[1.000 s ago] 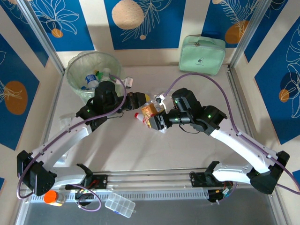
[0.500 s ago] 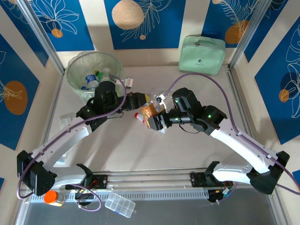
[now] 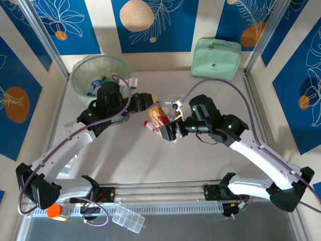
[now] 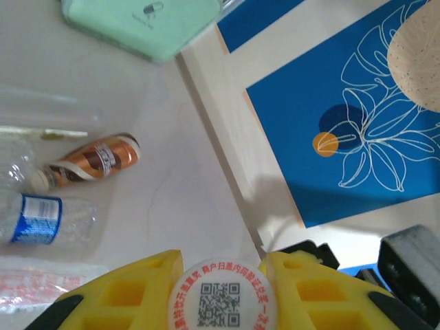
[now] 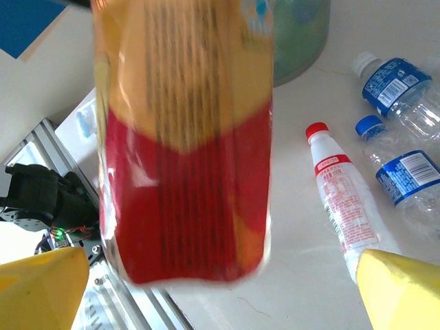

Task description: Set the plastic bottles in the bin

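Task partly done. The right gripper (image 5: 220, 282) stands wide open, its jaws either side of the orange-and-red bottle (image 3: 156, 115) without touching it. The left gripper (image 4: 223, 297) clamps that bottle's cap above the table (image 3: 150, 160). Several loose bottles (image 5: 342, 199) lie on the table, still outstanding. Farthest back, the bin (image 3: 75, 68) contains a few binned bottles (image 3: 95, 86).

Both my arms lean in and meet over mid-table.

My left arm (image 3: 70, 143) bends up and to the right, and my left gripper (image 4: 221, 292) is pinched tight on the cap of a bottle (image 3: 157, 115). My right arm (image 3: 261, 153) arches in from the other side, its wrist facing the left one. My right gripper (image 5: 220, 292) is spread wide, its yellow fingertips (image 5: 41, 289) far apart and gripping nothing.
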Tool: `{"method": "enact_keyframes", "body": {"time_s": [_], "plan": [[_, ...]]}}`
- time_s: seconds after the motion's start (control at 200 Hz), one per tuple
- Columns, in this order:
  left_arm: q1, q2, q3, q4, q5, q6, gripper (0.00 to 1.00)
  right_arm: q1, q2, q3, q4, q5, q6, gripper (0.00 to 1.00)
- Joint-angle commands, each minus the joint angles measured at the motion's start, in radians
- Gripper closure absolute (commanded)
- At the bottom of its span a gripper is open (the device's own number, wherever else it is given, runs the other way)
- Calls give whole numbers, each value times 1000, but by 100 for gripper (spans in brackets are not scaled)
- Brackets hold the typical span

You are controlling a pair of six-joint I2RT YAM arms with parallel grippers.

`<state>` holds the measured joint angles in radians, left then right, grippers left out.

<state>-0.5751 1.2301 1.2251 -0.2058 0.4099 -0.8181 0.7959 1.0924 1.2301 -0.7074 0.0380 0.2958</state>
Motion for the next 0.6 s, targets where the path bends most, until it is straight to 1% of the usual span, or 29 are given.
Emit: {"method": "enact_keyframes", "body": {"time_s": [0.0,0.17,0.235,0.305,0.38,0.52,0.595], "plan": [[41,5,108,-90,-35,88,99,-6,-33,6,-42,12,-12,1],[139,28,231,-196,-81,143,100,-17,-66,-5,-91,42,-4,2],[181,42,279,-242,-127,147,100,-29,-78,-10,-109,55,8,2],[228,68,351,-317,-200,143,100,-45,-91,-18,-128,65,22,3],[279,107,443,-380,-235,144,100,-56,-99,-21,-154,76,32,4],[323,187,629,-512,-402,185,100,-57,-103,-14,-209,118,25,5],[355,236,727,-603,-486,176,100,-58,-106,-9,-229,136,15,5]]}}
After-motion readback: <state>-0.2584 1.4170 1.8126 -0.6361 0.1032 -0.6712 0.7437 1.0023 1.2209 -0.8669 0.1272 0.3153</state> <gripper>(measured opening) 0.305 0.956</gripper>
